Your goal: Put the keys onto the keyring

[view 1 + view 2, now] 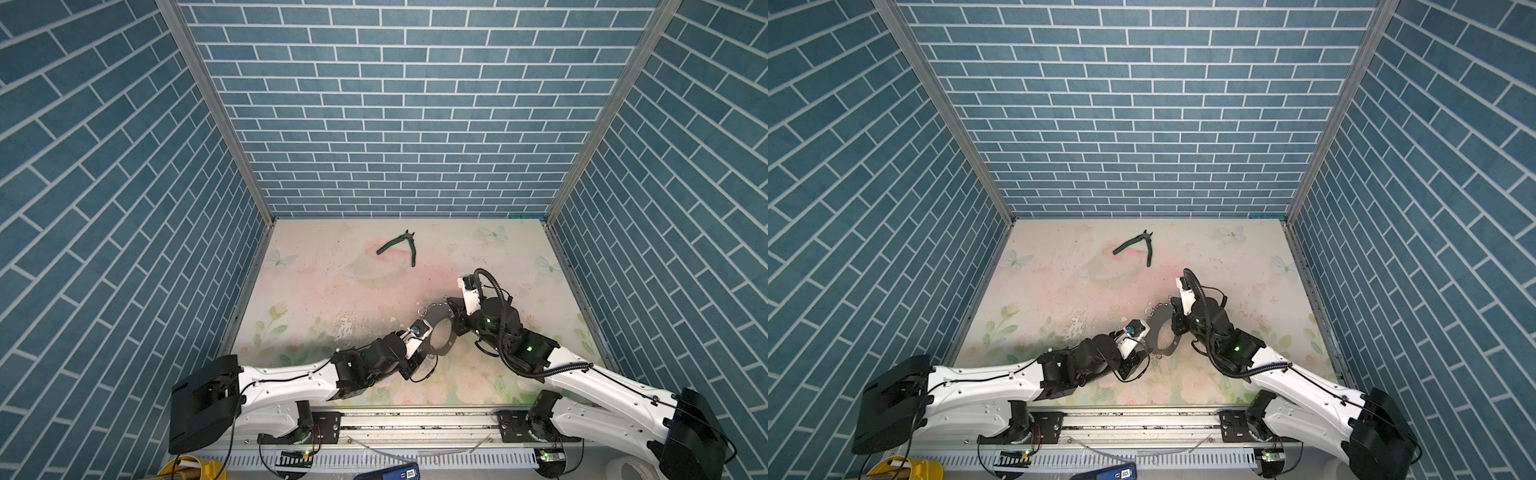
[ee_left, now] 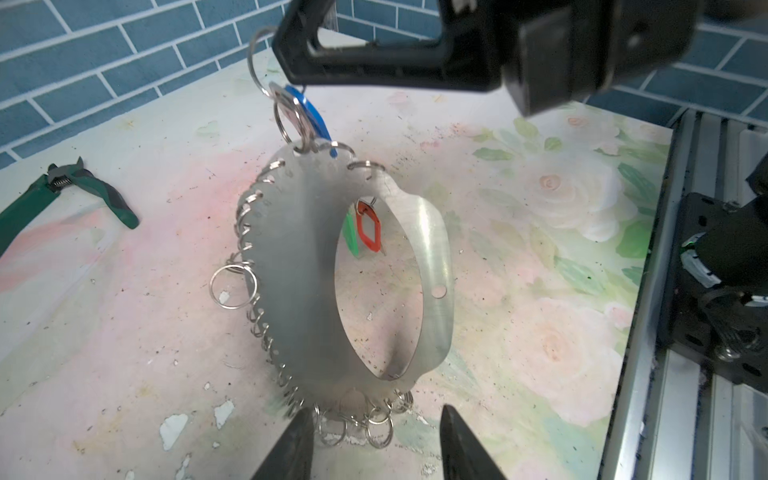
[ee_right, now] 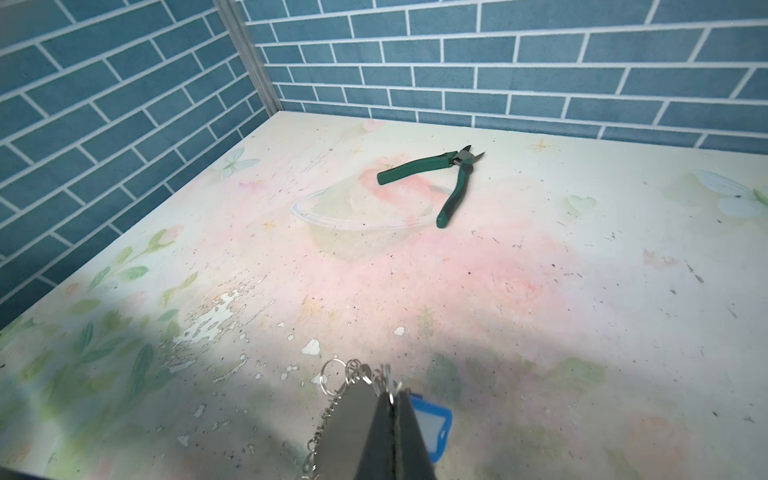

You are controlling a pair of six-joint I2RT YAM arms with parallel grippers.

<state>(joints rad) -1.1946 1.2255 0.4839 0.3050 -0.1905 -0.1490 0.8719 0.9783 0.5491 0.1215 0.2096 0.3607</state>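
where the floral worktop (image 1: 332,266) nears its front edge, both arms meet above it. the right gripper (image 3: 390,409) is clamped shut on the rim of the keyring (image 2: 299,257), holding that grey oval hoop on edge in the air. the left gripper (image 2: 376,415) stands at the hoop's opposite rim with its fingers parted and nothing pinched between them. green-handled pliers (image 3: 415,167) lie well apart, nearer the back wall. the blue-tagged key (image 2: 311,112) hangs from a split ring at the hoop's rim, just beside the right gripper. a red tag (image 2: 368,228) and a green tag (image 2: 351,241) show through the hoop's opening. small split rings (image 2: 232,286) line the rim, a few dangling near the left fingers. my read is that the key is on and the left gripper is letting go. to do it well, back straight off the rim so no ring snags a finger, hold the right grip firm, and check that the split ring sits fully through its hole, which these views leave unclear.
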